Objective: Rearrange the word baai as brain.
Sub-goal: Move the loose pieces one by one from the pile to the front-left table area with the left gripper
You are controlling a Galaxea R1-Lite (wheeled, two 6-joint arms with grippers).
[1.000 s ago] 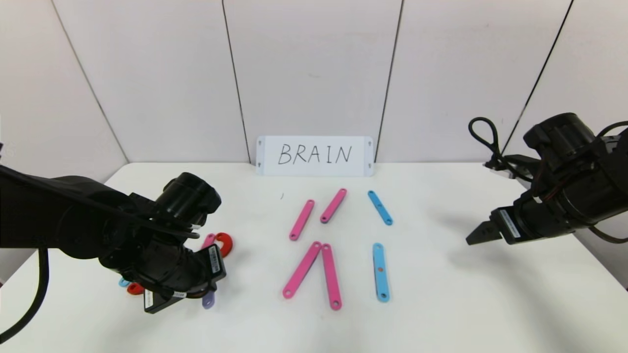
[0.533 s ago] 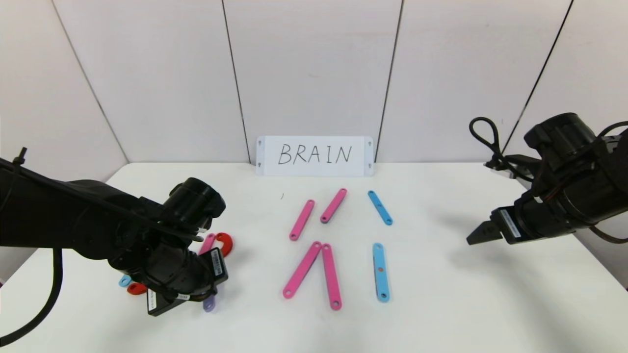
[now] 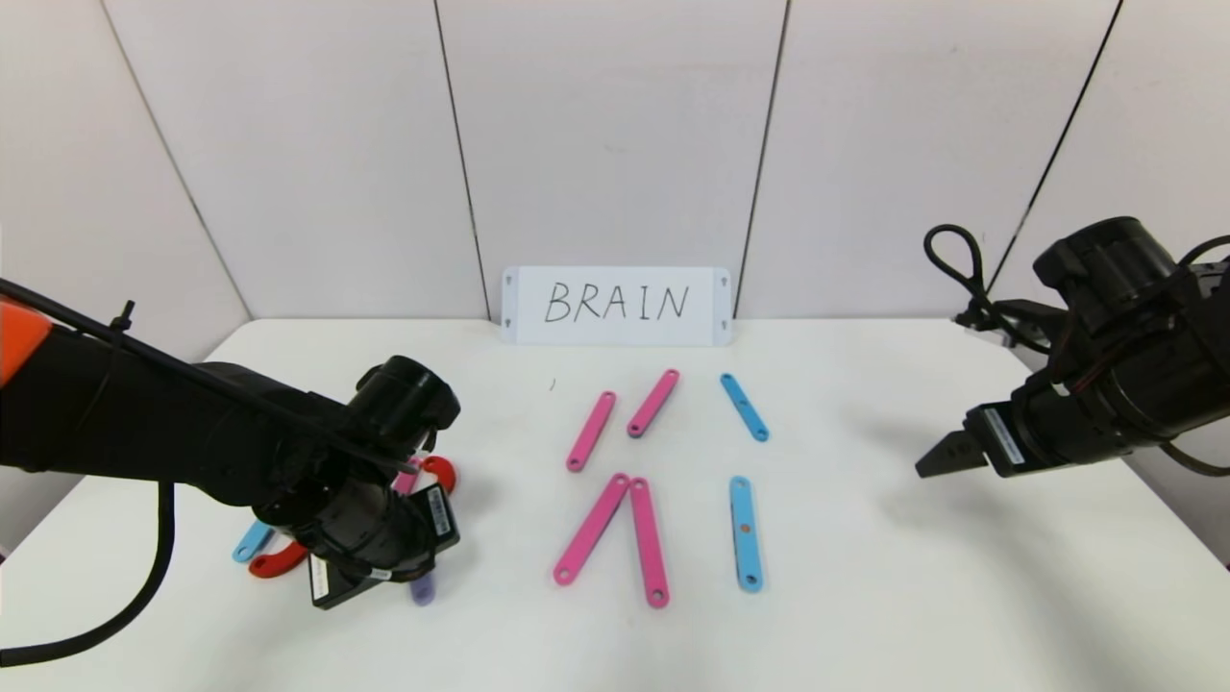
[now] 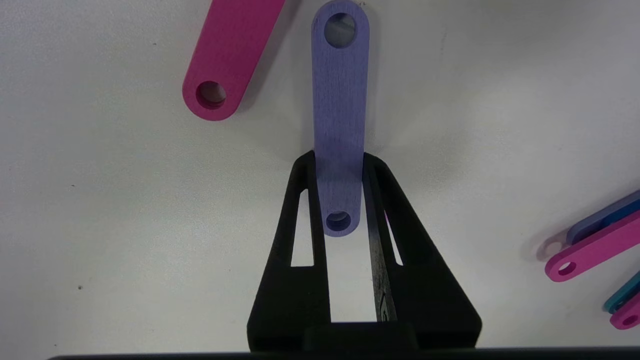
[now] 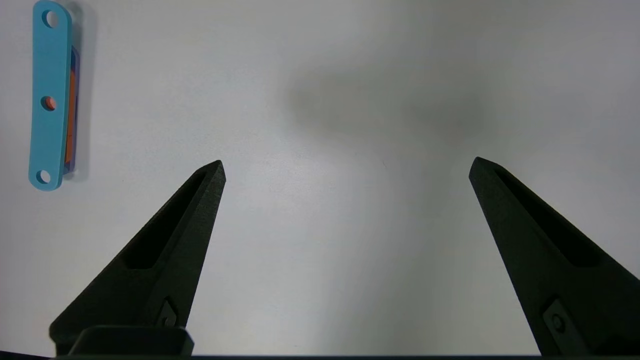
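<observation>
Right, I have the left gripper [image 4: 340, 167] low over the near-left part of the white table [image 3: 865, 615], its black fingers [image 4: 305, 210] pinching a flat purple plastic bar with end holes [image 4: 339, 125] by its long edges, most of the bar sticking out past the tips. Just beside it lie a pink straight bar [image 4: 227, 55], a red C-shaped arc [image 3: 442, 473], another red arc [image 3: 274, 564] and a short blue bar [image 3: 252, 543], partly hidden under my arm. Mid-table, four pink bars [image 3: 591, 431] and two blue bars [image 3: 745, 533] lie spread out. The white card with handwritten BRAIN [image 3: 616, 306] stands at the far edge. My right gripper [image 5: 345, 167] hovers over bare table toward the right edge, jaws spread wide, holding nothing.
</observation>
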